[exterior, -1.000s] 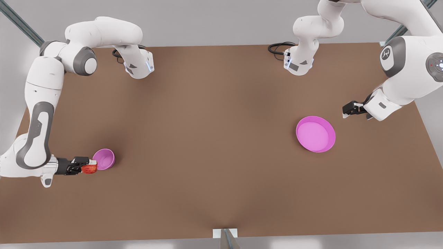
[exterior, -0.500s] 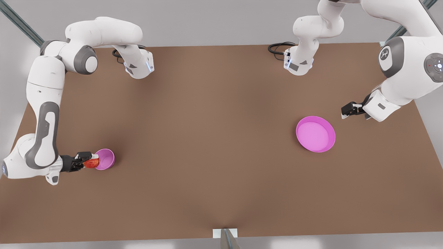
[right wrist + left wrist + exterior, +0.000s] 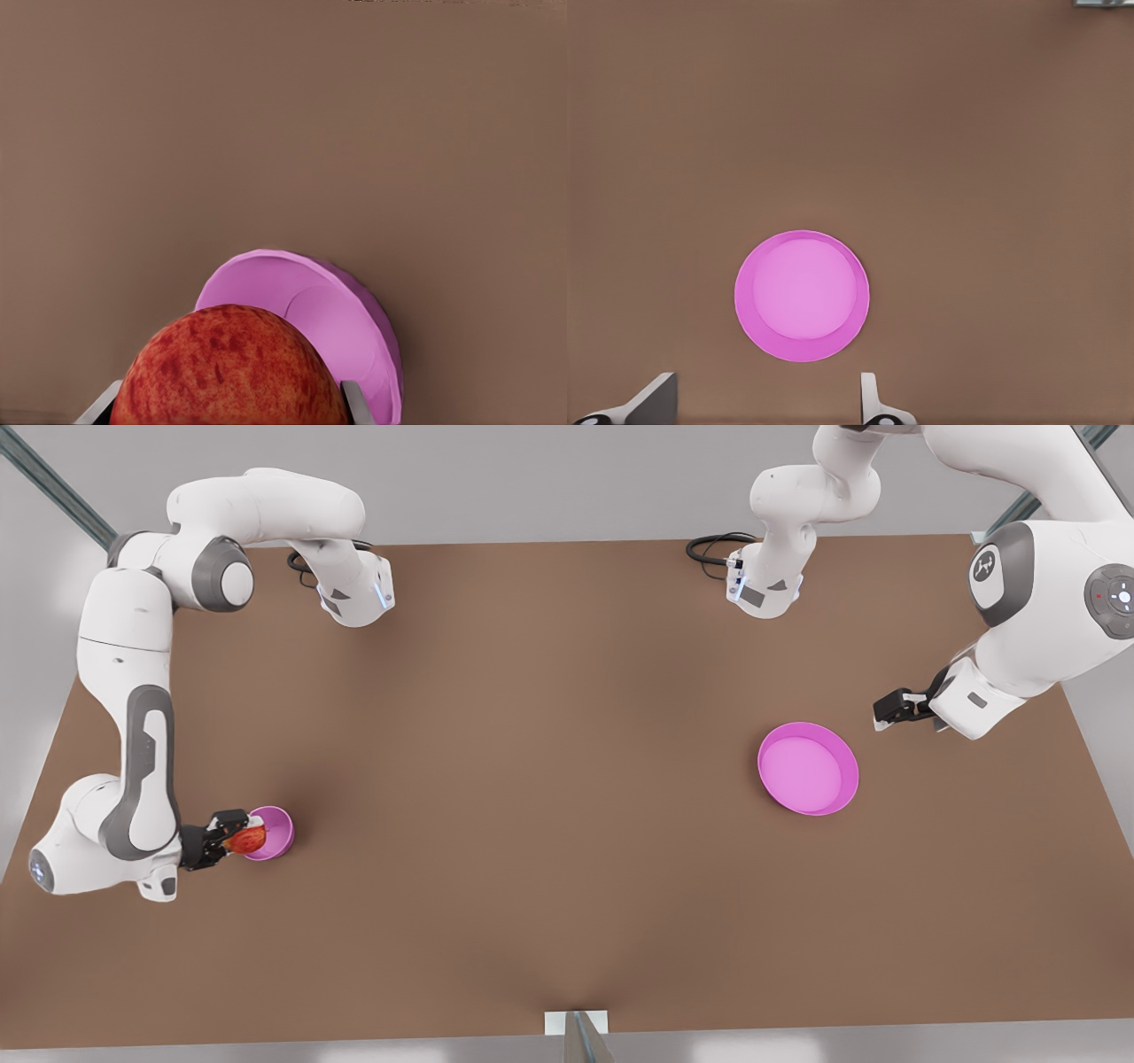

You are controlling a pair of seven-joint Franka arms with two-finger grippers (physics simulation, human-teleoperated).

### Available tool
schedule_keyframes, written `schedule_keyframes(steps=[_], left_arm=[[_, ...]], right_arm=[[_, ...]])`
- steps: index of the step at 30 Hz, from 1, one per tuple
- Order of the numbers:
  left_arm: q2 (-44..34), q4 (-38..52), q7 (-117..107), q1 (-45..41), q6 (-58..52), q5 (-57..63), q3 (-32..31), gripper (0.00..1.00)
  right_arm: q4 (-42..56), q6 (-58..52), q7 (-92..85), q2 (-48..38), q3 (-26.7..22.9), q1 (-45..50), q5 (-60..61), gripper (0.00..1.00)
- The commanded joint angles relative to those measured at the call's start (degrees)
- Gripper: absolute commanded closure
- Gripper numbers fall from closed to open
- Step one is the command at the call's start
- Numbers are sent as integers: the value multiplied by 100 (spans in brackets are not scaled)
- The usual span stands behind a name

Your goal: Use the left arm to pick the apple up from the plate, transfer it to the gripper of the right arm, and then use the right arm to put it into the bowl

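The red apple sits between the fingers of my right gripper, which is shut on it at the front view's left. The apple hangs over the left rim of the small pink bowl. The wide pink plate lies bare at the front view's right. Just beyond its far-right side, my left gripper waits open above the table, its fingers wide apart with nothing between them.
The brown table spans the scene. Both arm bases stand at its far edge with black cables beside them. A small grey bracket sits at the middle of the near edge.
My right gripper has carried the apple toward the bowl, so the apple now overlaps its rim. The right arm's elbow swung inward. The left arm barely shifted.
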Motion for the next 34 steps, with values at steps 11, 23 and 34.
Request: schedule_keyframes(steps=[11, 23, 34], left_arm=[[-6, 3, -90, 0, -2, 2, 0, 0], [91, 179, 385, -17, 77, 19, -18, 0], [170, 302, 359, -70, 77, 63, -18, 0]], right_arm=[[-65, 15, -279, -68, 56, -14, -190, 0], [-1119, -460, 5540, -3846, 452, 1348, -1675, 3], [-1208, -267, 6401, -3970, -357, 2034, -1640, 0]])
